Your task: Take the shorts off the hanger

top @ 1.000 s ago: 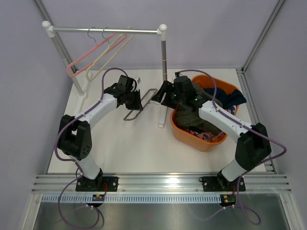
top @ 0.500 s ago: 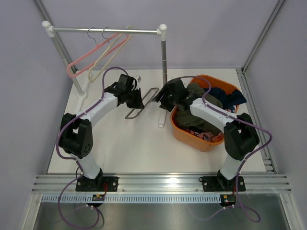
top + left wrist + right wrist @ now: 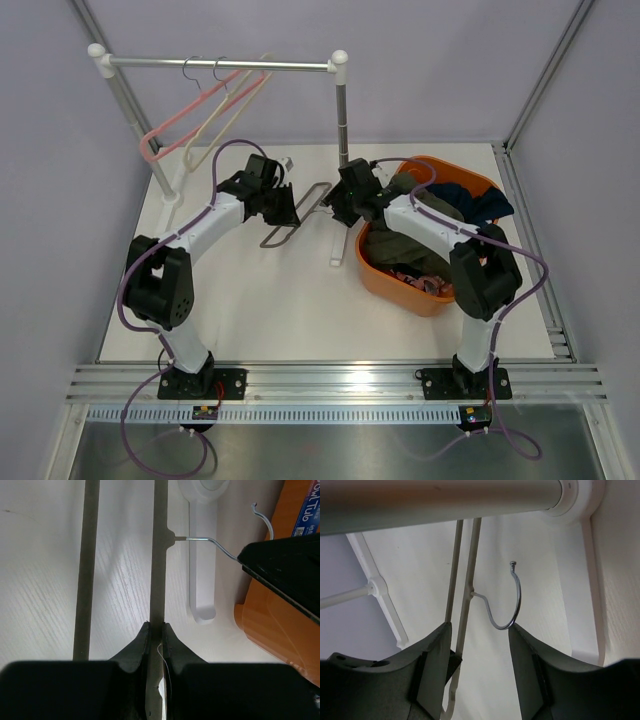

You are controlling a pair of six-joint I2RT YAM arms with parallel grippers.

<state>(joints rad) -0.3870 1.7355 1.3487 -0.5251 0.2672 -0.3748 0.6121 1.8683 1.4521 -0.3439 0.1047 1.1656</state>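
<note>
Three shorts (image 3: 400, 255) heaped in the orange basket (image 3: 392, 290), off the bare hanger (image 3: 159, 555). Left end effector (image 3: 155, 628) clamped on its bar; right end effector (image 3: 477, 632) spread wide near the hook (image 3: 518, 597). Could snag that hook on the rack post (image 3: 343, 120) if swung carelessly.

White table (image 3: 270, 310): grey hanger (image 3: 275, 240) mid-table, rack foot (image 3: 337, 250) beside it, orange tub (image 3: 390, 285) right.

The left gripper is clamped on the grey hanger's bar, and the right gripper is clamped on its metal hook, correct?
Not quite: the right wrist view shows the right gripper open, the metal hook untouched between its fingers. The left gripper is shut on the grey hanger's bar.
</note>
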